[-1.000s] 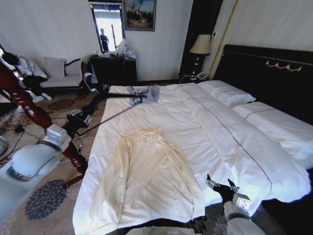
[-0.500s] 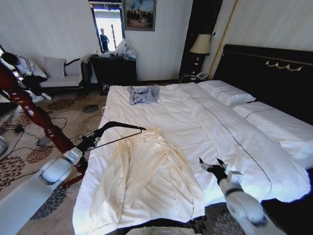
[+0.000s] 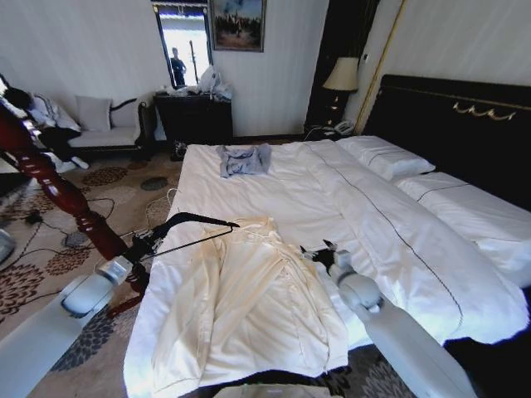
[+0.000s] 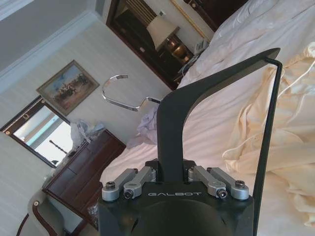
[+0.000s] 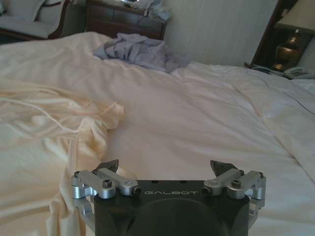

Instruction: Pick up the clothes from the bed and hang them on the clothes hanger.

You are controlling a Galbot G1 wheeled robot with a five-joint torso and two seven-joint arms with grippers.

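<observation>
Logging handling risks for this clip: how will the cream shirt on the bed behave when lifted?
The cream thin-fabric shirt lies creased and flat on the white-sheeted bed, so it will probably sag limply. It looks light. One pinch by the open right gripper would likely leave the sleeves dangling.

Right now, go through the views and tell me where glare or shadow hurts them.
Head view: the window behind is blown out white, and daylight washes the bed sheets; the headboard is near black. Left wrist view: the left hand, shut on the clothes hanger, is a dark backlit shape. Right wrist view: dim and flat; the open right hand is shaded above the clothes.
</observation>
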